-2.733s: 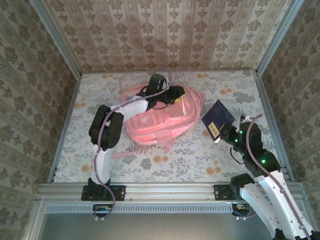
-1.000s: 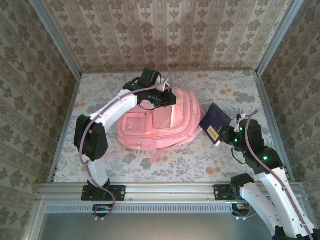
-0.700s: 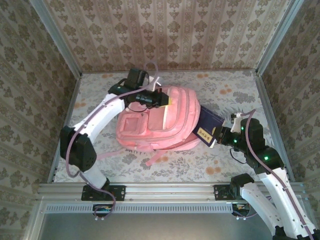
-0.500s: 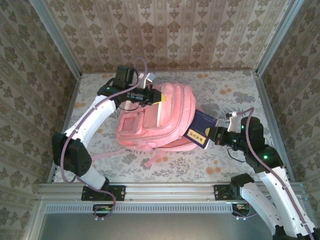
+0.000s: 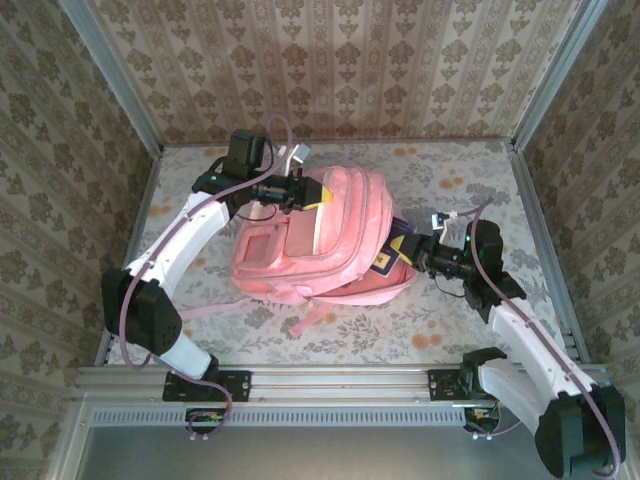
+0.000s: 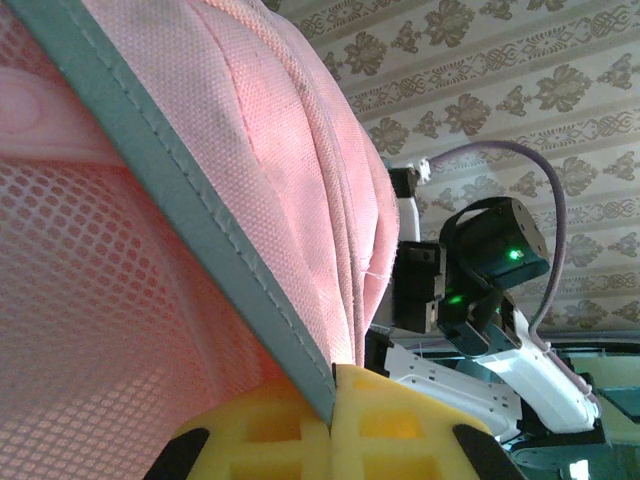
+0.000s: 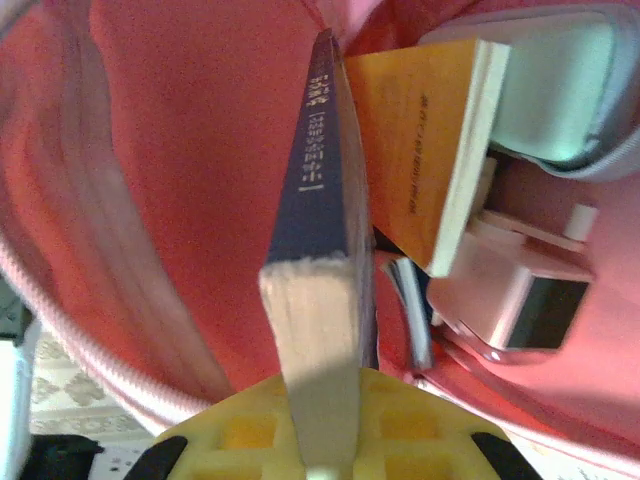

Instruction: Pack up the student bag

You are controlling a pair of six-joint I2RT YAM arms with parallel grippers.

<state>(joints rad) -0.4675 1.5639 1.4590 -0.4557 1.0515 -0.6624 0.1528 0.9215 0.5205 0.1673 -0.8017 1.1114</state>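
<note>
At the mouth of the student bag (image 5: 330,235), your right gripper (image 5: 415,252) grips the blue book (image 7: 325,150), while your left gripper (image 5: 305,192) pinches the grey trim on the bag's front to keep it open.

Overhead plus wrist close-ups, bag (image 5: 350,220) shared

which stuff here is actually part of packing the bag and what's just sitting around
Part of the job:
- student bag, its grey front trim pinched by the left gripper
- dark blue book, held by the right gripper, partway into the bag
- orange book, inside the bag

Just surroundings:
- floral table cover
- wallpapered walls
- metal rail at the near edge
</note>
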